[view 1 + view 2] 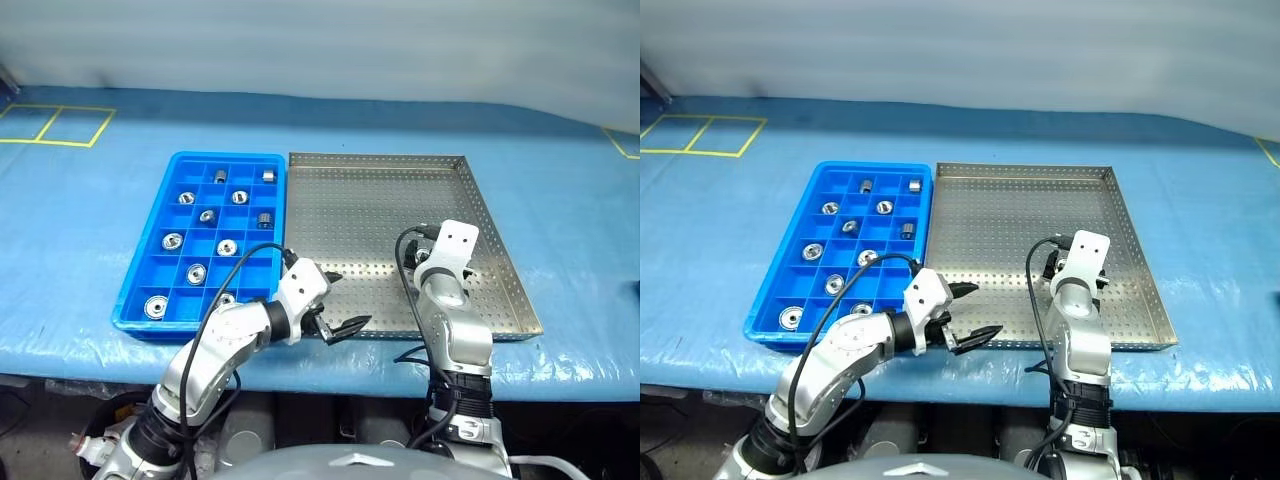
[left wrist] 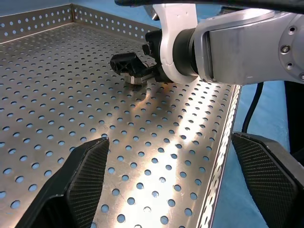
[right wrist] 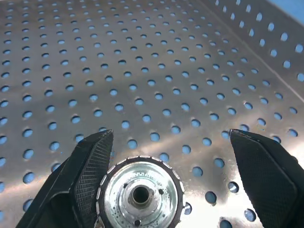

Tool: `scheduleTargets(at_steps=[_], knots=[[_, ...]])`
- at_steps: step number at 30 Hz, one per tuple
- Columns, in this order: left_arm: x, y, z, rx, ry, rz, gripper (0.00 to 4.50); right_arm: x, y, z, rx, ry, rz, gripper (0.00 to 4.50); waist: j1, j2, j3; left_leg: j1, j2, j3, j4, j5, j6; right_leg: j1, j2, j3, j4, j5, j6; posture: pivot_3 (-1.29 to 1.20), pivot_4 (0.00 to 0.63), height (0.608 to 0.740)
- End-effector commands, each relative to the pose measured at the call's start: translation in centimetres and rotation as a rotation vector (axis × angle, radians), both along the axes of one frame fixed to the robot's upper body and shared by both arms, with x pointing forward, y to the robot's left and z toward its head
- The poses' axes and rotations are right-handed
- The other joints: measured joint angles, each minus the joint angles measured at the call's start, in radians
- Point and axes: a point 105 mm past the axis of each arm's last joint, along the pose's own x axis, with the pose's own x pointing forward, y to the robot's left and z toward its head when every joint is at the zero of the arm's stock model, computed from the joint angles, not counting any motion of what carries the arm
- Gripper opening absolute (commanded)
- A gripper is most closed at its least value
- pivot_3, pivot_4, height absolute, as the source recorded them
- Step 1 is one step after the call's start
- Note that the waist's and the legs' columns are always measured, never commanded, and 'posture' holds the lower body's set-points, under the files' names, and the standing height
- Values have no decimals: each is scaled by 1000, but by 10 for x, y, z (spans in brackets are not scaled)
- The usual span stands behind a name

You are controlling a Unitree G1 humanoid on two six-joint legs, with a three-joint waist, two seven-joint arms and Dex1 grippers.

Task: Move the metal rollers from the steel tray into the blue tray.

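Blue sheeting covers the bench (image 1: pixel 90 230), and on it the steel tray (image 1: pixel 380 190) is seen almost cleared: one metal roller (image 3: pixel 140 194) remains on its perforated floor, toward five o'clock of the tray, and it is framed between the wide-apart fingers of the right gripper (image 3: pixel 171 190), one finger (image 3: pixel 90 166) just beside it, nothing yet clamped. Whether it is actually touched cannot be told. At nine o'clock from the steel tray, side by side with it, the blue tray (image 1: pixel 150 215) is found already stocked, about ten rollers (image 1: pixel 173 241) being spread across its compartments. The job is judged nearly finished, one pick and one drop being left. Off the steel tray's six o'clock rim, the left gripper (image 1: pixel 338 302) is held empty, fingers spread wide.
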Motion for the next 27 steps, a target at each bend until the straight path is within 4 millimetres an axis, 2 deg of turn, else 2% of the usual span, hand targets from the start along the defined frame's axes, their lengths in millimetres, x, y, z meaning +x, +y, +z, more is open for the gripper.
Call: scheduleTargets(at_steps=[1,7,10,15,18,21,25,27], knots=[[-3,-3,13,-26,-58,-12,4500,-1,14,-1,53,-9,35,3543,0,0,0,0,0,0,0,0,0,0,0,0,0,0,0,157,150,740],[-2,-2,13,-19,-72,-5,4500,-1,23,-1,54,-11,83,1720,1,0,0,0,0,0,0,0,0,0,0,0,0,0,0,161,150,740],[1,0,16,-23,-97,30,4500,1,29,10,46,-41,114,1735,1,0,0,0,0,0,0,0,0,0,0,0,0,0,0,161,150,740],[19,15,31,-64,-163,192,4500,12,47,38,-33,-96,251,1735,1,1,0,0,0,0,0,0,0,0,0,0,1,0,0,193,150,740],[31,30,39,-49,-233,315,4500,20,68,62,-106,-151,385,1735,6,1,0,0,0,0,0,0,0,0,1,0,1,0,0,214,150,740],[37,44,46,-87,-248,432,4500,24,85,77,-166,-176,485,1735,10,1,0,0,0,0,0,0,0,0,1,0,1,0,0,267,150,740],[38,64,53,-112,-262,541,4500,27,114,96,-201,-223,635,1735,31,1,1,0,0,0,-1,0,0,0,1,0,1,0,0,324,150,740],[36,69,55,-109,-272,560,4500,27,122,100,-207,-234,674,1735,44,1,1,0,0,-1,-2,0,0,0,1,-1,1,0,0,339,150,740]])
